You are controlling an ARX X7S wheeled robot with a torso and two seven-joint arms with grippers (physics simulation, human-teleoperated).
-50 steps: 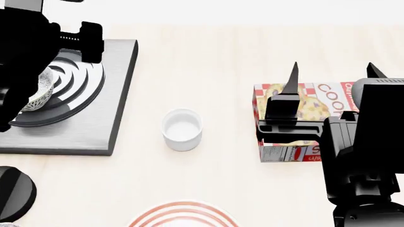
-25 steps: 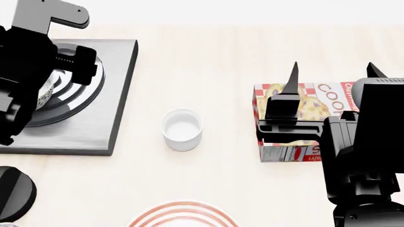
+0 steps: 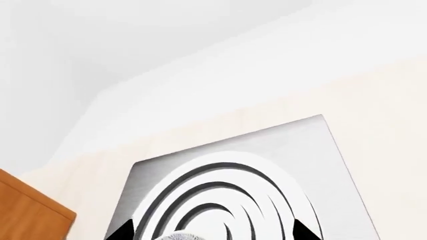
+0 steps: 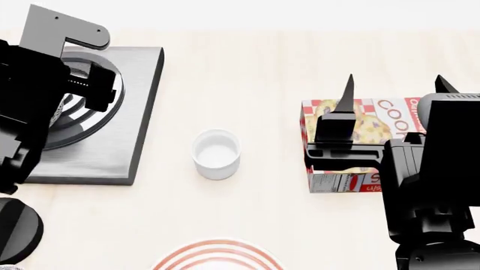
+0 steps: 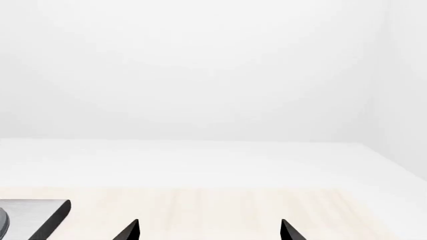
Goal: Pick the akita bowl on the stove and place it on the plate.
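Observation:
The stove (image 4: 131, 107) lies at the table's far left, its ringed burner (image 3: 220, 185) in the lower middle of the left wrist view. My left arm (image 4: 34, 95) hangs over the burner and hides the akita bowl in the head view. In the left wrist view only the bowl's speckled rim (image 3: 183, 236) shows, at the frame's edge. The left gripper (image 3: 213, 231) is open, its fingertips (image 3: 125, 232) wide apart either side of that rim. The plate (image 4: 217, 252) with red rings peeks in at the near table edge. My right gripper (image 4: 395, 84) is open over the box, holding nothing.
A small plain white cup (image 4: 216, 153) stands between stove and plate. A cookie box (image 4: 379, 109) lies under the right arm. The stove's black knob (image 4: 15, 228) sits near the front left. A brown wooden block (image 3: 27, 215) borders the stove's side.
My left arm has moved farther over the burner, and the bowl, visible a second ago, is now covered in the head view. The right arm has not moved.

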